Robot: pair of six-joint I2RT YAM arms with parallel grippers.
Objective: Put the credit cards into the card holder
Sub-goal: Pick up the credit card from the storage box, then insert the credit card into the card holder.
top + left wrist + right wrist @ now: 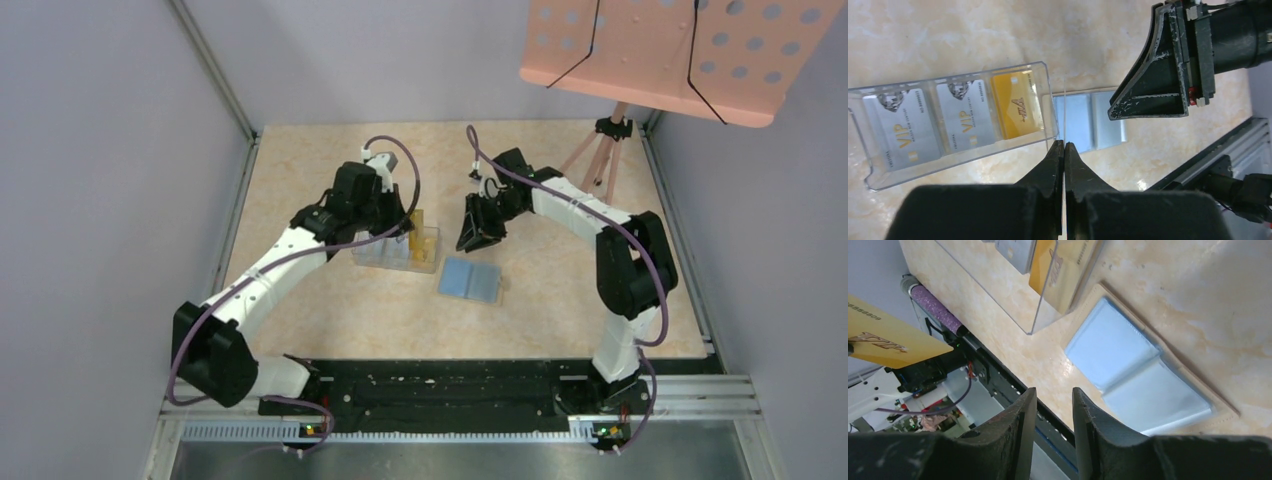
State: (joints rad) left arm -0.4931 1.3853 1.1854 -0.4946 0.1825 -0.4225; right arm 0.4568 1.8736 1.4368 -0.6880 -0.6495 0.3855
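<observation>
Left gripper [1064, 145] pinches one card [893, 342], right gripper [1054, 392] ajar, empty; three cards [968, 115] in tray [963, 162]

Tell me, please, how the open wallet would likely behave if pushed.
Lying open with a crease at its fold, the wallet probably flexes there. Thin and flat on the smooth table, it would likely slide, not tip.

"VIP" reads on both silver cards [904, 134] and the gold card [1015, 106].

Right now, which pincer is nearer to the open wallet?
Right. The right pincer hangs just over the wallet's far edge; the left pincer, gripping a yellow card, is off to one side above the clear tray.
</observation>
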